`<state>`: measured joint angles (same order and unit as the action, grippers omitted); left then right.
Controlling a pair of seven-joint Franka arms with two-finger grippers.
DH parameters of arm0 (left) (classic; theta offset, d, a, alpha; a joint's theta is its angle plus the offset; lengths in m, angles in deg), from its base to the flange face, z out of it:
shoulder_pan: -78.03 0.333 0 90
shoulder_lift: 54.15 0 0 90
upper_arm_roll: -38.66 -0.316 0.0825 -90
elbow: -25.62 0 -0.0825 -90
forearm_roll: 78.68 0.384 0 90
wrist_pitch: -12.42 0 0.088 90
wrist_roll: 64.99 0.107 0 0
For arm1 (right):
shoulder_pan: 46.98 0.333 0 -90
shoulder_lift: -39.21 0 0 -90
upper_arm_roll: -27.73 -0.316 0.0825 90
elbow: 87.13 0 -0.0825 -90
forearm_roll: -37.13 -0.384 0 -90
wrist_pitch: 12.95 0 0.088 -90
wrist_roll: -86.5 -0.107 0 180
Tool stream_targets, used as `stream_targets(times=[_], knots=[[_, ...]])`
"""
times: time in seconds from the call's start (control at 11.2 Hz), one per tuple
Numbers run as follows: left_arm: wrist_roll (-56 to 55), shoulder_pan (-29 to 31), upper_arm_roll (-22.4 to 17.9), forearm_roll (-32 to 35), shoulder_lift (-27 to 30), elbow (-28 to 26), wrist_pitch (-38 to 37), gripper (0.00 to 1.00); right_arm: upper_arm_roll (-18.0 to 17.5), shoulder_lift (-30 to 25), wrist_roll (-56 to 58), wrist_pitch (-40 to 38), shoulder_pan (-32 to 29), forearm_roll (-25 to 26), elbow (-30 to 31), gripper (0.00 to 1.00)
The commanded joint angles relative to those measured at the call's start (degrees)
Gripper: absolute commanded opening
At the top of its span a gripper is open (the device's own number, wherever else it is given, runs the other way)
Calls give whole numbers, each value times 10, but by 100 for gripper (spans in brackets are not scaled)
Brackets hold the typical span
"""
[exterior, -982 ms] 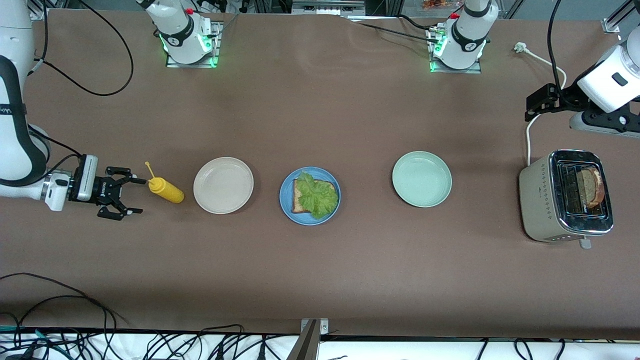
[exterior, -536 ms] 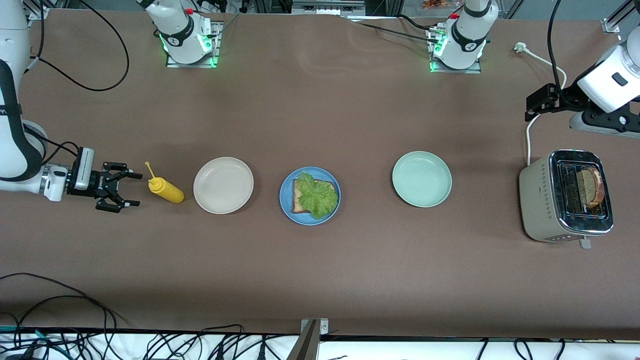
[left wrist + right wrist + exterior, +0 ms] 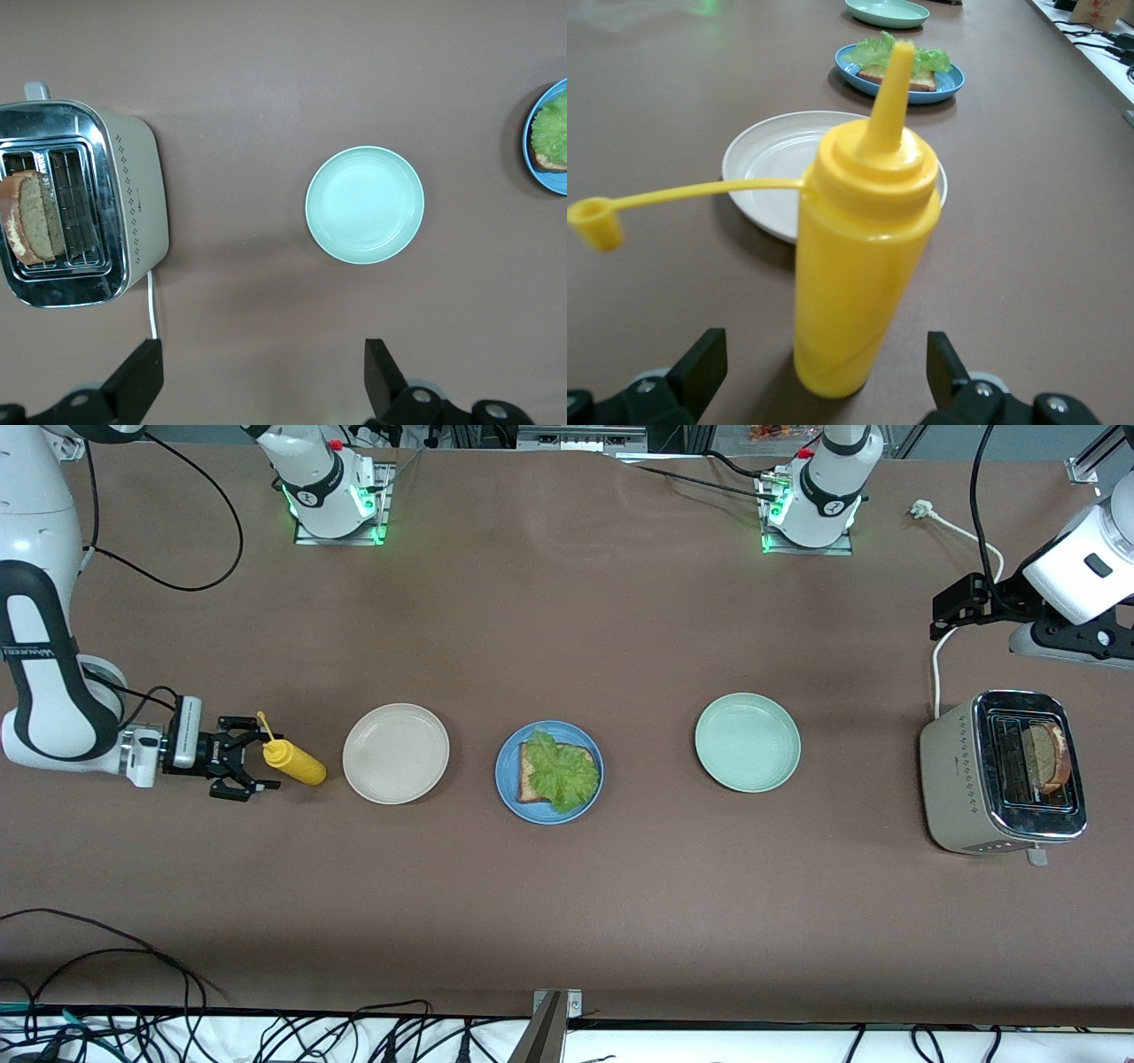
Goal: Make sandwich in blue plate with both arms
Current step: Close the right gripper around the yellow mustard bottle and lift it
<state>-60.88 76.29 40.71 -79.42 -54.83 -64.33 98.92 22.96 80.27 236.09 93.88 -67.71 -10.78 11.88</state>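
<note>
The right gripper [image 3: 251, 760], fingers spread, flanked the upright yellow bottle [image 3: 294, 762] beside the beige plate [image 3: 396, 753], the sandwich [image 3: 556, 775] lay in the blue plate [image 3: 507, 790], and the left gripper [image 3: 946, 613] waited spread above the toaster [image 3: 948, 788].

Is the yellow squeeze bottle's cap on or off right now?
Off. The yellow squeeze bottle has a bare nozzle, and its small cap hangs out to one side on its tether.
</note>
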Motion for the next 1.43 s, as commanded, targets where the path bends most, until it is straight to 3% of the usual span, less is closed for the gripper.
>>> stream_targets(times=[0.0, 0.27, 0.36, 0.45, 0.54, 0.71, 0.8, 0.89, 1.07, 1.34], knots=[[12, -2, 1, -3, -5, 14, -5, 100, -18, 4, 6, 20, 11, -41, -2, 100], [10, -6, 3, -3, -5, 13, -5, 100, -18, 6, -3, 25, 29, -65, -2, 100], [10, -7, 3, -3, -5, 13, -5, 100, -18, 9, -3, 27, 30, -72, -2, 97], [10, -8, 4, -2, -5, 13, -5, 100, -18, 10, -3, 32, 30, -72, -2, 88], [10, -8, 5, -3, -5, 13, -5, 100, -18, 10, -3, 34, 30, -72, -2, 75], [10, -8, 5, -3, -5, 13, -5, 100, -18, 10, -4, 43, 31, -72, -3, 24], [10, -8, 5, -2, -5, 13, -5, 100, -18, 10, -5, 46, 32, -72, -3, 5], [10, -8, 5, -2, -5, 13, -5, 100, -18, 10, -12, 55, 34, -72, -3, 0], [10, -8, 5, -2, -5, 13, -5, 100, -18, -2, -45, 69, 43, -67, -5, 0], [10, -8, 5, -3, -5, 13, -5, 100, -16, -43, -188, 98, 76, -24, -2, 0]])
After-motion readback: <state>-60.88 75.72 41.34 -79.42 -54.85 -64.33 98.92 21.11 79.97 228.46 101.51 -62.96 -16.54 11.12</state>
